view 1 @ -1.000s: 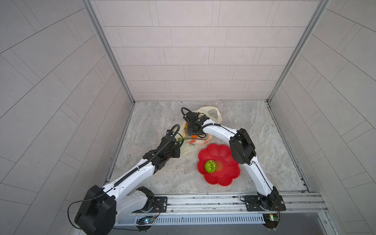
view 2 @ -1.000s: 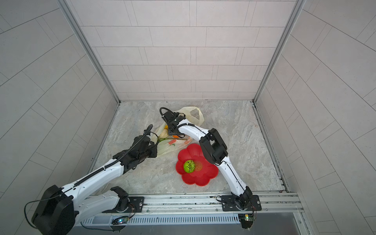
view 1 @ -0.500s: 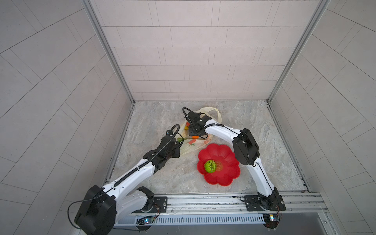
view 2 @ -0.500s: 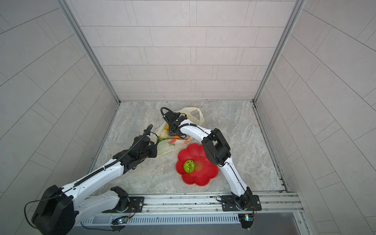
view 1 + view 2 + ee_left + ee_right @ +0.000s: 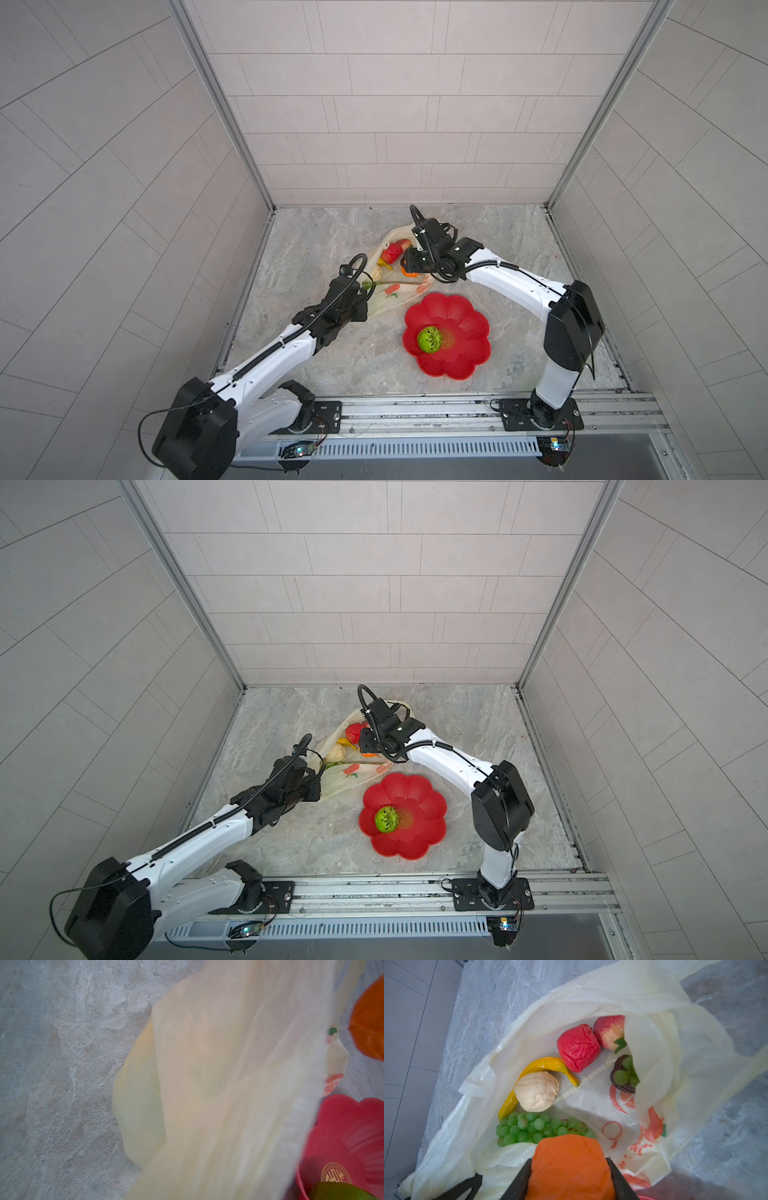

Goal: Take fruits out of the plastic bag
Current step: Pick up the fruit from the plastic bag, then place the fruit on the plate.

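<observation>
- Right wrist view shows the right fingers (image 5: 522, 1182) grasping the orange (image 5: 569, 1167). It sits between the two of them, pressed from both sides, above the open mouth of the plastic bag (image 5: 591, 1001).
- Ahead of the right fingers, inside the bag, lie the other fruits. The grape bunch (image 5: 533, 1128) is the nearest to them. Then comes the cream bulb (image 5: 536, 1094), which rests against the banana (image 5: 548, 1064). Farther from them, the wrinkled red fruit (image 5: 578, 1047) touches a pink-red fruit (image 5: 608, 1031).
- The dark mangosteen (image 5: 620, 1086) lies to one side of these, half hidden under a fold of the bag.
- In both top views the left fingers (image 5: 359, 311) are clenched on one edge of the bag and hold it lifted from the tabletop (image 5: 332, 241). The fingers themselves are mostly hidden under the wrist.
- Left wrist view is filled by the pale, blurred film of the bag, directly in front of the left fingers.
- The green ball (image 5: 429, 338) lies in the red plate (image 5: 461, 316), apart from both pairs of fingers. The plate stands on the tabletop just beside the bag.
</observation>
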Robot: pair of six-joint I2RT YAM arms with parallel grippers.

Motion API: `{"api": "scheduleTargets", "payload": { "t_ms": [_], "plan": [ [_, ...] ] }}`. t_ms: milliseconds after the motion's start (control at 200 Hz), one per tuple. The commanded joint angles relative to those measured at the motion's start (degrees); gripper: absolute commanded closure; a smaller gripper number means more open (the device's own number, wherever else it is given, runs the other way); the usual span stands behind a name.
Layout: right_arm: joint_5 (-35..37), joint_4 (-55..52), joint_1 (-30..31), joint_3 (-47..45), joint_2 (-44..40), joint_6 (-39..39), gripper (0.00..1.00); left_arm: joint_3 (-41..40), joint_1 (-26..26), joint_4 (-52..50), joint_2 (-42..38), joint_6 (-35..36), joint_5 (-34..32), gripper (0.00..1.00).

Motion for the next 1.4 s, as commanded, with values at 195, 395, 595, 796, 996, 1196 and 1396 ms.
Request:
{"api": "scheduleTargets", "payload": {
  "t_ms": [195, 395, 595, 796, 996, 1196, 1396],
  "plan": [
    [-9.03, 5.39, -3.5, -17.01, -17.1, -1.18, 0.51, 0.29, -0.02, -0.68, -0.22, 0.4, -0.95, 1.0],
    [-8.74, 4.86, -3.48, -25.5, -26.52, -2.96, 0.51, 0.29, -0.07, -0.76, -0.1, 0.44, -0.96, 1.0],
    [-8.23, 2.14, -3.46, -31.45, -36.05, -3.84, 0.51, 0.38, -0.08, -0.5, 0.2, 0.45, -0.89, 1.0],
    [-6.04, -1.7, -3.21, -36.03, -42.59, -3.68, 0.51, 0.56, -0.02, -0.12, 0.89, 0.38, -0.61, 1.0],
    [-7.02, -1.15, -2.94, -41.26, -46.53, -1.97, 0.51, 0.73, -0.07, -0.08, 1.47, 0.45, -0.6, 1.0],
    [-5.22, 0.0, -1.55, -46.0, -47.19, 0.16, 0.51, 0.73, -0.05, -0.23, 1.27, 0.53, -0.87, 1.0],
    [-4.84, 7.04, -0.45, -52.26, -46.07, 5.91, 0.51, 0.73, -0.03, -0.23, 1.3, 0.54, -0.96, 1.0]
  ]
}}
